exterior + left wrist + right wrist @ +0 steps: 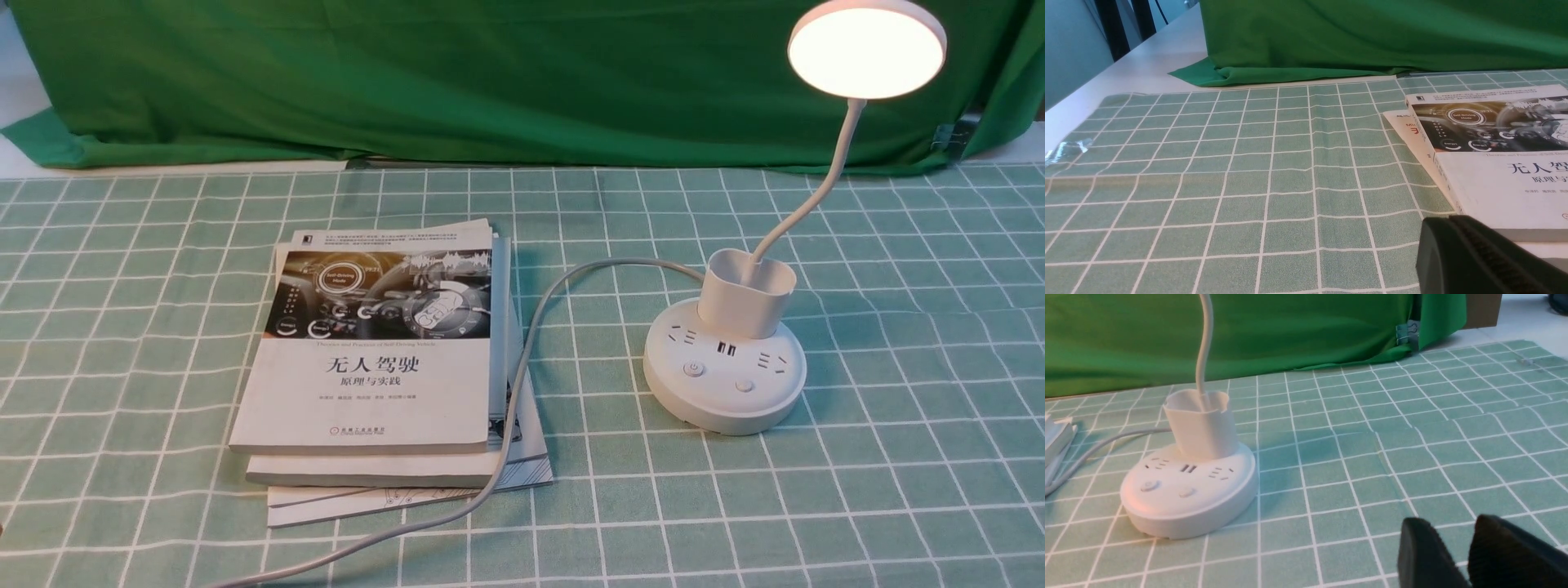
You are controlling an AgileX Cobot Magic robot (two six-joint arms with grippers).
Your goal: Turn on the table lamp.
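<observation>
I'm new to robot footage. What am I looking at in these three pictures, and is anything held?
This is a two-armed robot at a table. The wide picture looks forward from between its arms; the other two come from cameras on its wrists. On the checked tablecloth lie stacked books and a white table lamp, already lit. The dark shapes in the wrist pictures are its left hand and right hand. The right hand is open and empty; the left is closed and empty too.
</observation>
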